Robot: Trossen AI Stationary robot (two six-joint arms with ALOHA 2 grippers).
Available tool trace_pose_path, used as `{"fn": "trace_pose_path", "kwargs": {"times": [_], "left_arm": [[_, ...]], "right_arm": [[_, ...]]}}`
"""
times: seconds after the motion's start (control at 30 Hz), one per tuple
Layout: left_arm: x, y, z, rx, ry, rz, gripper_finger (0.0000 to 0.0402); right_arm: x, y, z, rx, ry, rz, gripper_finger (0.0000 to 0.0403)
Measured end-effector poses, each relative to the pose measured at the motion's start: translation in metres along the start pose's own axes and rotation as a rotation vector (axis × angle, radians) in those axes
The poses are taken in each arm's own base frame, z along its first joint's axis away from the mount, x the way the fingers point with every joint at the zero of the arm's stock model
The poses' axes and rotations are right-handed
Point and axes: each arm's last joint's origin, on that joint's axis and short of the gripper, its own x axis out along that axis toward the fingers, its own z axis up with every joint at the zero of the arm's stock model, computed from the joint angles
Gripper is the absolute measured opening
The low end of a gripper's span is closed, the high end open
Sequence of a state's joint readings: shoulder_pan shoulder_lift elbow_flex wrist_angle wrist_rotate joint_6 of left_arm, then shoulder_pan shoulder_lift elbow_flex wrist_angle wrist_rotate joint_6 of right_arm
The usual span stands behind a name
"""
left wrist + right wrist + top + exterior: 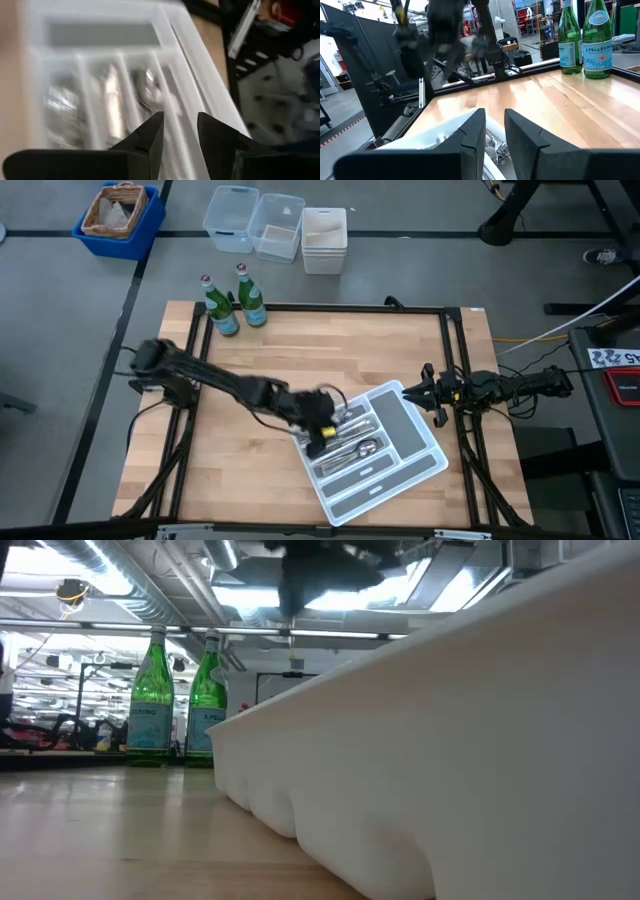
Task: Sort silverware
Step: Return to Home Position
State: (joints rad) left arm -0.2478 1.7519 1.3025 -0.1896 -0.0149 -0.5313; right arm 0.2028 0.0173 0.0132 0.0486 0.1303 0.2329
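A white tray (450, 740) stands on the near part of the wooden surface (110, 830) and fills the right half of the picture, its smooth scalloped outer wall rising toward the upper right and hiding whatever lies inside. Two upright green glass bottles (150, 700) stand just beside each other near the surface's far edge, well apart from the tray. Above the tray a dark, blurred arm part (320, 570) hangs against a ceiling of bright lights and ducts.
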Motion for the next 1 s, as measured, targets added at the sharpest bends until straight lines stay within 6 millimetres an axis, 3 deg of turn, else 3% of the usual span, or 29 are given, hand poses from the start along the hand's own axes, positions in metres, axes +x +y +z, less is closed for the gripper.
{"fn": "trace_pose_path", "kwargs": {"times": [0.2,0.3,0.43,0.67,1.0], "left_arm": [[-0.087,0.02,0.022,0.142,-0.113,0.165,0.0109],[-0.128,0.035,0.017,0.165,-0.163,0.208,0.0109],[-0.17,0.054,-0.009,0.184,-0.217,0.223,0.0109],[-0.216,0.087,-0.074,0.184,-0.354,0.217,0.0109],[-0.242,0.116,-0.137,0.222,-0.687,0.165,0.0109]], "right_arm": [[0.0,0.0,0.0,0.0,0.0,0.0,0.0076],[0.0,0.0,0.0,0.0,0.0,0.0,0.0076],[0.0,0.0,0.0,0.0,0.0,0.0,0.0076],[0.0,0.0,0.0,0.0,0.0,0.0,0.0076],[0.0,0.0,0.0,0.0,0.0,0.0,0.0076]]}}
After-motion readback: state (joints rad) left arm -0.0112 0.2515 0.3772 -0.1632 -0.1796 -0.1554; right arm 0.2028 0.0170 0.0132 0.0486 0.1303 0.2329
